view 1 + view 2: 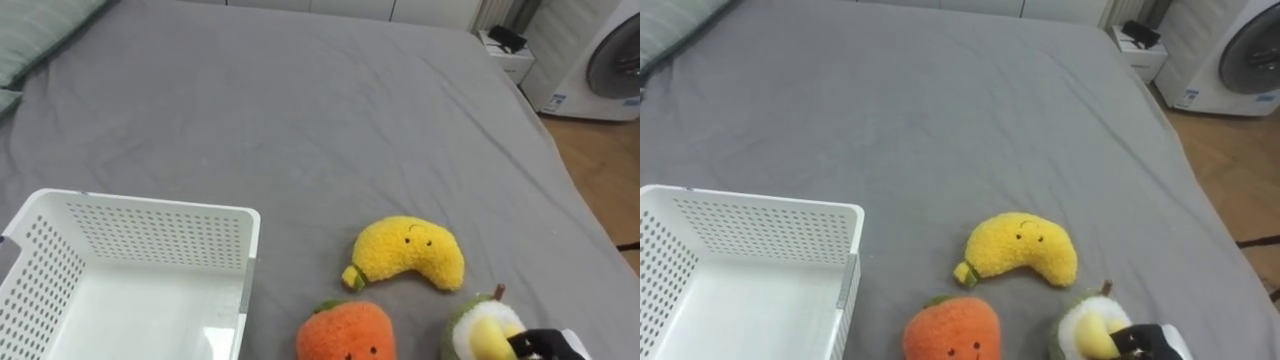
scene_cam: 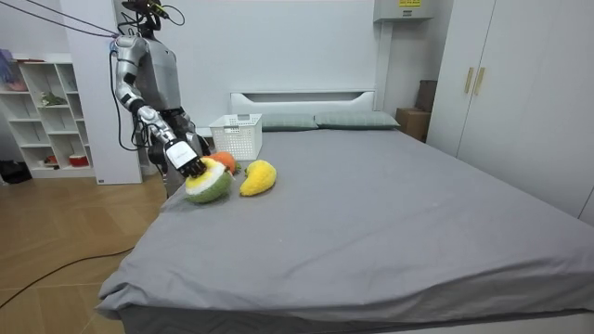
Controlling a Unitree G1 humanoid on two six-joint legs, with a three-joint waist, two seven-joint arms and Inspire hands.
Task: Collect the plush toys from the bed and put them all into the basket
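Observation:
Three plush toys lie near the bed's near edge. The yellow banana plush (image 1: 410, 253) (image 2: 258, 177) rests on the grey bedspread (image 1: 300, 120). Left of and nearer than it sits an orange plush (image 1: 345, 332) (image 2: 223, 160). At the lower right my right hand (image 1: 540, 345) (image 2: 186, 160) is curled on a green-and-white avocado plush (image 1: 480, 325) (image 2: 209, 184) with a yellow centre. A white perforated basket (image 1: 130, 235) (image 2: 237, 134) stands empty on the bed to the left of the toys. I stand at the bed's side by the basket.
A washing machine (image 1: 610, 60) and a small white cabinet (image 1: 505, 50) stand beyond the bed's far right corner. Pillows (image 2: 343, 120) lie by the headboard. A white shelf unit (image 2: 46, 111) stands behind me and wardrobes (image 2: 520, 83) line the far wall.

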